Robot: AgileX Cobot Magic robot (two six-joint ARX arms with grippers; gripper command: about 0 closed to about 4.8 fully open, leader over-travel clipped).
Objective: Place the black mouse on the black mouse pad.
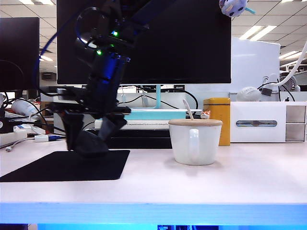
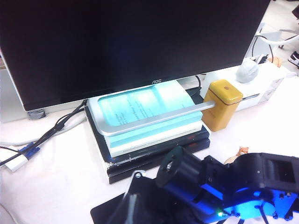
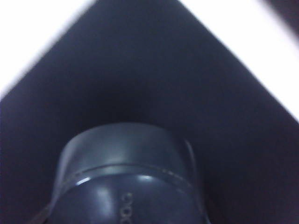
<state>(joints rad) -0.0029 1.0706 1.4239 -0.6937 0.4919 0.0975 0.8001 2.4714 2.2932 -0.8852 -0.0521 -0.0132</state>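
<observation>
Exterior view, lower left of the frame: you see the right gripper (image 1: 91, 139), whose arm has its reach across the middle, standing over the rear edge of the black mouse pad (image 1: 57, 167). Its two dark fingers flank the black mouse (image 1: 90, 145) and are clamped on its sides. The mouse sits low at the pad's back edge; you cannot tell from this view whether its underside touches the mat. The pad lies flat on the pale table (image 1: 216, 187), running off the left edge of the frame. In the right wrist view the domed back of the mouse (image 3: 128, 182) fills the foreground, blurred, with the dark mat (image 3: 140, 70) spread behind it and bright table at the corners; the fingers themselves do not show there. At centre right of the exterior view a white mug (image 1: 195, 142) with a wooden lid (image 1: 195, 122) stands well apart from the pad, a yellow tin (image 1: 218, 120) just behind it and a white drawer box (image 1: 268, 122) at far right. A black monitor (image 1: 182, 43) spans the upper frame. The left wrist view looks down on that monitor (image 2: 117, 42), the stack of books (image 2: 149, 126) under its stand, the tin (image 2: 223, 103) and the blue-lit right arm (image 2: 219, 179). The left gripper appears in no view, so you cannot judge its fingers.
</observation>
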